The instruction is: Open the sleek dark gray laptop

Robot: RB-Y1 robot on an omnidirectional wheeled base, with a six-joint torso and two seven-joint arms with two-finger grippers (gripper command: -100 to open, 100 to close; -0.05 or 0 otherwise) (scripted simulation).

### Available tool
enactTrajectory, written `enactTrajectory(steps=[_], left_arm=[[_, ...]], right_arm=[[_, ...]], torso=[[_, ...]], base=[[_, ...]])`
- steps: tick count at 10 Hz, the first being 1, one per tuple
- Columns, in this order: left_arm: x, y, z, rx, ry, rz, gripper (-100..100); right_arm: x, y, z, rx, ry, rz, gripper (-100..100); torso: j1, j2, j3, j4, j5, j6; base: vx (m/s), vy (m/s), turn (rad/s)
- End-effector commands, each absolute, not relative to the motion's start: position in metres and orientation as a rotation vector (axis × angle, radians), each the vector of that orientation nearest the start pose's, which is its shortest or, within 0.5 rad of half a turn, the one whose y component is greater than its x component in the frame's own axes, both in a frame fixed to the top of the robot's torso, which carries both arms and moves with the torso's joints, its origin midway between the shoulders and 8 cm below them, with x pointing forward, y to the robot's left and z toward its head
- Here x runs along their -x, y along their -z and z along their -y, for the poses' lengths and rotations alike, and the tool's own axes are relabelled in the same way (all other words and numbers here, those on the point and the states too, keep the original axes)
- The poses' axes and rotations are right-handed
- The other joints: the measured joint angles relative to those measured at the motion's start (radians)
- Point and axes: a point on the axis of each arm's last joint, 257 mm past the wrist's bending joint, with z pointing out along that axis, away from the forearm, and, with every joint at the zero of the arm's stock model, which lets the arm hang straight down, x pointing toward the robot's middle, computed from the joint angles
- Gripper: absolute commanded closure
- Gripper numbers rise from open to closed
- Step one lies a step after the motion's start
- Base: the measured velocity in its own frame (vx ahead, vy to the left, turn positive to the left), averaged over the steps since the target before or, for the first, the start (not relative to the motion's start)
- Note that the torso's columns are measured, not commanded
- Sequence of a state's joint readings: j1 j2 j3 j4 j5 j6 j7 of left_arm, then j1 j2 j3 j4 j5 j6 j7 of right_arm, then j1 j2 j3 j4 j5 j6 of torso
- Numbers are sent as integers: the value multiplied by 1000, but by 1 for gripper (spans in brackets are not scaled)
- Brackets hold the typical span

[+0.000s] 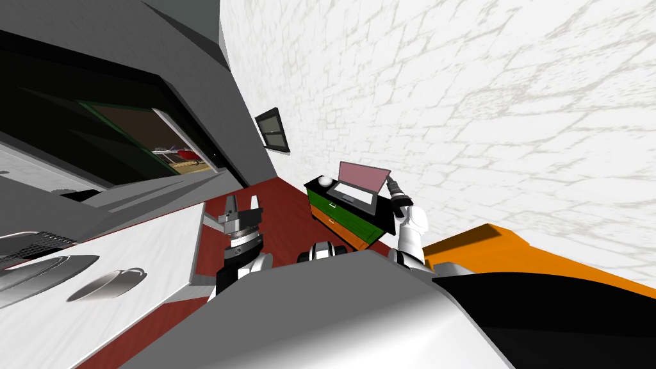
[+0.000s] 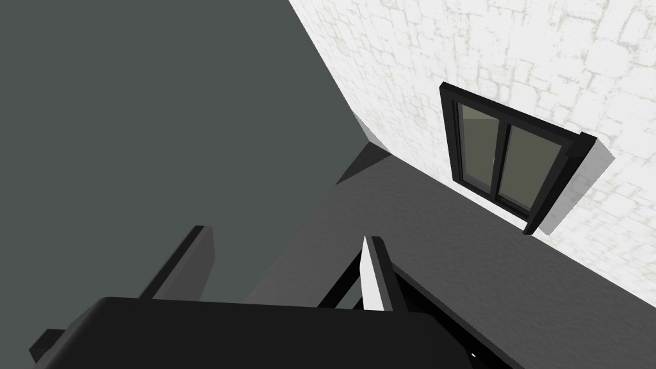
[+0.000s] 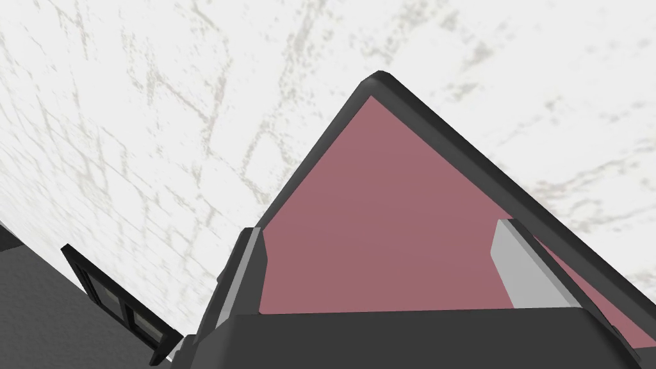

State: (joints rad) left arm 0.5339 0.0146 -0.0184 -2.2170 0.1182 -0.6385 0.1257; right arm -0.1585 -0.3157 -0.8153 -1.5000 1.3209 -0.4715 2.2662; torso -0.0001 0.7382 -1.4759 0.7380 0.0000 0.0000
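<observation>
Your right gripper [image 3: 379, 227] is open, its fingers spread before the pink screen of the open, dark-grey-framed laptop [image 3: 384, 160]. The head view adds that it is at the screen's 3 o'clock edge, and that the laptop sits on the black tabletop [image 1: 383, 216] of a green-and-orange drawer chest [image 1: 339, 218]. At the chest's 9 o'clock your left gripper [image 1: 241, 214] is raised, fingers apart, over red floor [image 1: 285, 218]. A white veined wall [image 1: 480, 96] stands behind.

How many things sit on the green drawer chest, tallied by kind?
laptop, open: 1
white round thing: 1
Total on the green drawer chest: 2
</observation>
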Motion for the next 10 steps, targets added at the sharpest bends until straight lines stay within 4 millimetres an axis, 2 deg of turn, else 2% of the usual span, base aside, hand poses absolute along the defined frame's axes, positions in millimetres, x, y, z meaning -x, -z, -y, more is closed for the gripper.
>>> enactTrajectory(steps=[1,10], left_arm=[[-328,-11,-292,734,1499,-474,0],[-328,-11,-292,734,1499,-474,0]], right_arm=[[-486,55,580,1376,2082,-902,-100],[-503,47,610,1451,1982,-950,-100]], torso=[[0,0,0,0,0,0],[0,0,0,0,0,0]], base=[[2,10,29],[3,13,31]])
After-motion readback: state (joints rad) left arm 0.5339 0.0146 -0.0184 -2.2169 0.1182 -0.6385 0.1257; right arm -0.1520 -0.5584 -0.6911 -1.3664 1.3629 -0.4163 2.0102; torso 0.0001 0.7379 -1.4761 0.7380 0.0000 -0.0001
